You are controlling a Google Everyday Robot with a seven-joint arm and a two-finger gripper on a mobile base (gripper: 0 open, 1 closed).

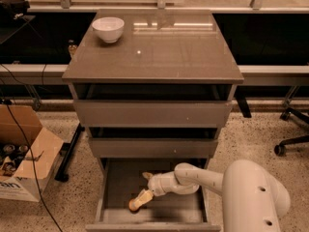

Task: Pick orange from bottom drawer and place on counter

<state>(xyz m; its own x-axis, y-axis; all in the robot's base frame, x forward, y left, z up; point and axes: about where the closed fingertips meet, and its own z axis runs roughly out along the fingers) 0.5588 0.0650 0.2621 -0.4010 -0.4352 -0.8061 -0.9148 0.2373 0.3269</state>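
arm (207, 177): white, smooth, rounded segments | shoulder casing (253, 197): bulky, white, small dark holes | gripper (144, 193): white base, tan tip, at 6 o'clock of view, inside bottom drawer (116, 182)

Cream gripper (141, 199) in grey-brown bottom drawer (119, 179) — orange fruit (132, 206).

The small round orange fruit (132, 206) is partly covered by the tan claw (141, 200), which sits inside the deep grey-brown bottom drawer (120, 181) (its front is cut by the lower edge). The white rounded robot body (253, 197) is cropped below, and the brown cardboard box (24, 151) at the left.
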